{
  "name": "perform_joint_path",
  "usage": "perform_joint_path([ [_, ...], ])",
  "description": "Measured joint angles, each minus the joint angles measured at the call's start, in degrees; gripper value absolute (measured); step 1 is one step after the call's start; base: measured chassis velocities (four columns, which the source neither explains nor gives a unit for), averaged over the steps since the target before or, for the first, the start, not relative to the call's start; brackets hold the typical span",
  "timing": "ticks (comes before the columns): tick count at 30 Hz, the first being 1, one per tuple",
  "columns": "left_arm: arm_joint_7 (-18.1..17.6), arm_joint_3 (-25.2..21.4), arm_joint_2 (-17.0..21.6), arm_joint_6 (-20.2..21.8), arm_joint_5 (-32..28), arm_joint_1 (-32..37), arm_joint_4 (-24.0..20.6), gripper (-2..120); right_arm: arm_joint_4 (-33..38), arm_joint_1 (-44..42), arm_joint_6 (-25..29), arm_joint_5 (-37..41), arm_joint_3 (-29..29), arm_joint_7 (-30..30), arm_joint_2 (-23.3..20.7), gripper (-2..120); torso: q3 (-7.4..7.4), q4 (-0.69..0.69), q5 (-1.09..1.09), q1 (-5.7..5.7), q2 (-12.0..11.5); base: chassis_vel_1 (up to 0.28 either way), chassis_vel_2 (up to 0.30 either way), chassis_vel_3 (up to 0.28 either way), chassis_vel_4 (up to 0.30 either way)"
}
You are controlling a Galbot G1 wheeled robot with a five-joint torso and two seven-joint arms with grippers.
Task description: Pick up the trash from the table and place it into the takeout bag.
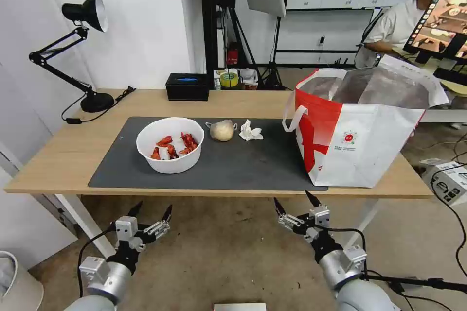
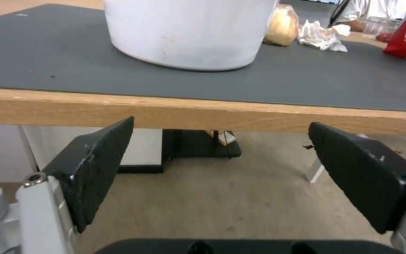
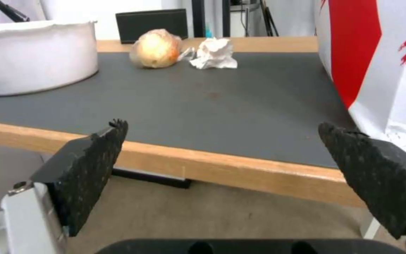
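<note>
— Trash's all on the table [image 1: 63,155] mat: bowl [image 1: 170,145] of red crayfish shells, knotted bag [image 1: 222,130] beside it, tissue [image 1: 250,131] next along.

— Nothing picked yet?

— No. Left tool [image 1: 151,215] and right tool [image 1: 295,204] hang below the near edge, both spread wide, holding nothing.

— So what's next?

— I'd say an arm must rise over the edge. The takeout bag [image 1: 362,150] stands open on the right; I can't see anything inside
</note>
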Motion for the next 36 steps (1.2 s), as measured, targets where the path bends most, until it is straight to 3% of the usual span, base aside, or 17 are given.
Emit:
perform_joint_path([
  [12,-0.17,-0.67,-0.34,0.0,0.05,0.91,-1.58,100,1.55,9.36,-4.68,3.41,-4.97,0.91,0.84,100,0.01,0.0,0.01,0.0,-0.01,0.0,0.0,0.0,0.0],
  [20,-0.29,-1.18,-1.21,0.0,0.46,2.32,-3.63,100,-2.93,25.5,-11.07,5.7,-14.68,3.32,4.2,100,0.01,0.01,0.0,0.01,-0.01,0.0,0.0,0.0,0.0],
  [22,-0.29,-1.18,-1.21,0.0,0.46,2.32,-3.63,100,-2.93,25.5,-11.07,5.7,-14.68,3.32,4.2,100,0.01,0.01,0.0,0.01,-0.01,0.0,0.0,0.0,0.0],
  [26,-0.31,-1.48,-1.79,0.0,0.78,2.96,-4.21,100,-6.3,33.61,-20.71,7.68,-18.86,10.11,8.13,100,0.01,0.01,0.0,0.01,-0.01,0.0,0.0,0.0,0.0],
  [36,-0.41,-1.4,-3.78,-0.25,1.9,3.26,-4.46,100,-16.09,46.64,-27.8,11.59,-23.31,19.57,14.78,100,0.01,0.01,-0.01,0.0,-0.01,0.0,0.0,0.0,0.0],
])
